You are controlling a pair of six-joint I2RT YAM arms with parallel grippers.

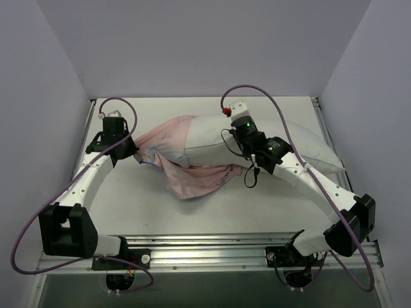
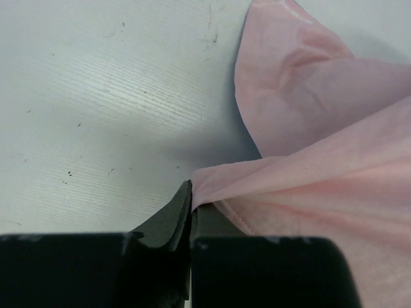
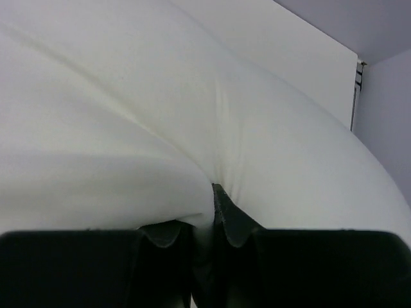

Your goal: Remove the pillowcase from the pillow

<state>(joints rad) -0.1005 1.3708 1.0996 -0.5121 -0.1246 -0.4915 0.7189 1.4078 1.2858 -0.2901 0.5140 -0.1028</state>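
1. Position of task items: the thin pale-pink fabric pillowcase (image 1: 192,176), inside face outward with faint blue markings, is bunched around the left end of the large plump white rectangular pillow (image 1: 209,141). Both rest on the white worktop (image 1: 257,205), about mid-depth.
2. The pillow runs from centre towards the right side of the worktop. Most of its white surface is bare, and only its left end is draped in pink fabric.
3. A loose flap of the pillowcase lies flat on the worktop on the near side of the pillow.
4. The left end effector (image 2: 191,200) is at the left extremity of the pillowcase. Its fingers are pressed together on a fold of the pink fabric, which runs taut from the fingertips towards the pillow.
5. The right end effector (image 3: 196,215) sits on top of the pillow near its middle. Its fingers are pinched on a ridge of white pillow material, with creases radiating from the pinch.
6. The blue outer face of the pillowcase cannot be made out in any view.
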